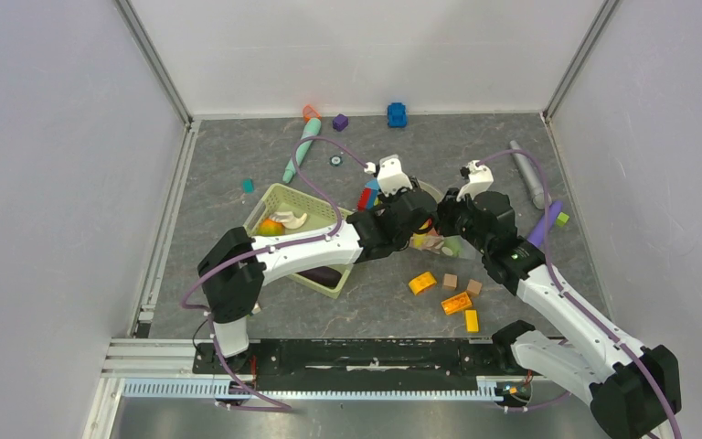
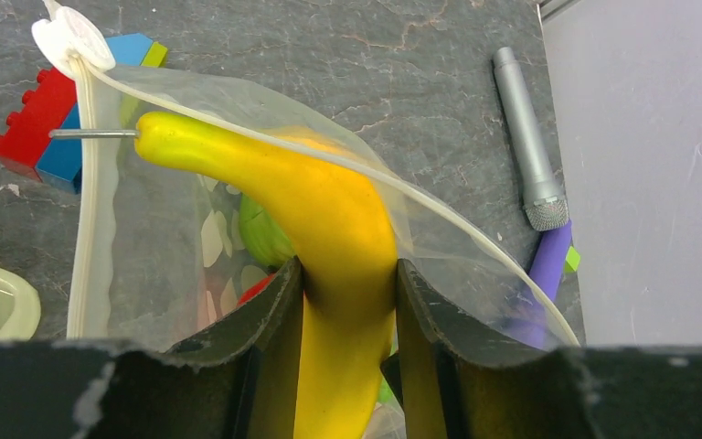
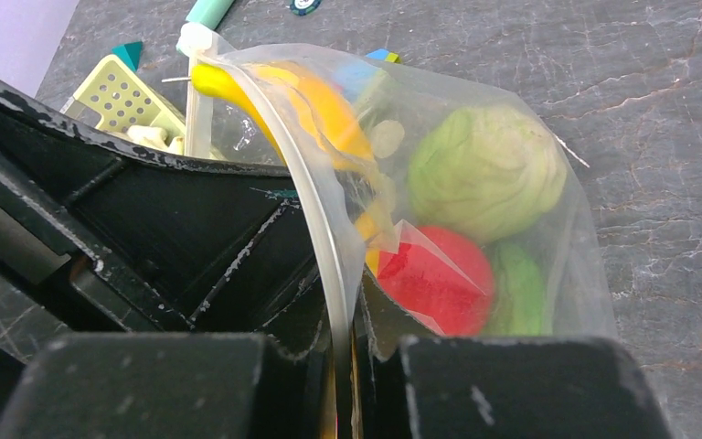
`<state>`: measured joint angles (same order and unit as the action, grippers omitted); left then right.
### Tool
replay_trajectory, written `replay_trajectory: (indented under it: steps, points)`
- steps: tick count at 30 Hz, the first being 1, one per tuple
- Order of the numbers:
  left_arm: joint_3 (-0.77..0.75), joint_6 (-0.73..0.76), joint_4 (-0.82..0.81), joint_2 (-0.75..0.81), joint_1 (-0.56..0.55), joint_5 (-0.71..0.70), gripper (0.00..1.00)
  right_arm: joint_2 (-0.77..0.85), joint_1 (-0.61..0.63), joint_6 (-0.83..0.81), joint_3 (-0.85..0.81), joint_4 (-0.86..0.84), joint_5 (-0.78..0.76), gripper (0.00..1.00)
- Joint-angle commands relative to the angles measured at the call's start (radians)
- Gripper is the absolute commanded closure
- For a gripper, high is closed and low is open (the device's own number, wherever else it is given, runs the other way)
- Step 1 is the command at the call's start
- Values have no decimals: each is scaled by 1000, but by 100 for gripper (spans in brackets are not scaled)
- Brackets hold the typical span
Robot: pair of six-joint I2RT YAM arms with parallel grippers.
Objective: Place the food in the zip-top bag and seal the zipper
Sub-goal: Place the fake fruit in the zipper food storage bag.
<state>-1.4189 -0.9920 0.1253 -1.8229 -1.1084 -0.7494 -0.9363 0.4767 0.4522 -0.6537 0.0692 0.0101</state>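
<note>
Table: the grey slate-patterned surface [image 1: 238,165] had pale walls on three sides.
Basket: the pale green lattice tub [image 1: 274,197] sat left of centre, partly under the left forearm; a dark purple eggplant [image 1: 320,274] and pale pieces [image 1: 288,219] lay in it.
Zip-top bag: the clear, dotted pouch [image 2: 146,238] lay mid-table just right of the basket, between the two claws, its mouth gaping.
Left gripper [image 2: 349,274]: its jaws were pressed against both sides of the banana.
Right gripper [image 3: 352,338]: its jaws were nearly together, pinching the bag's upper lip.
Banana [image 2: 329,192]: yellow, its stem end was pushed through the mouth.
Cabbage [image 3: 484,169]: it was inside the bag, above the tomato.
Tomato [image 3: 439,274]: it was inside the bag, touching the cabbage.
Zipper [image 2: 87,210]: the whitish strip was unsealed, its lips spread apart.
</note>
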Motion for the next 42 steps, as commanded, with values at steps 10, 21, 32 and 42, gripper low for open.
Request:
replay_trajectory:
  steps: [10,21,32,42]
  points:
    - [-43,121,-76,-27,-11,77,73,50,4,26,7,-97,45,88]
    - [-41,169,-41,-36,-11,80,57,45,5,28,9,-101,53,88]
    - [-46,230,-23,-5,-9,84,32,55,5,26,8,-101,53,88]
    - [-12,370,-1,132,-10,206,0,48,5,23,6,-100,52,88]
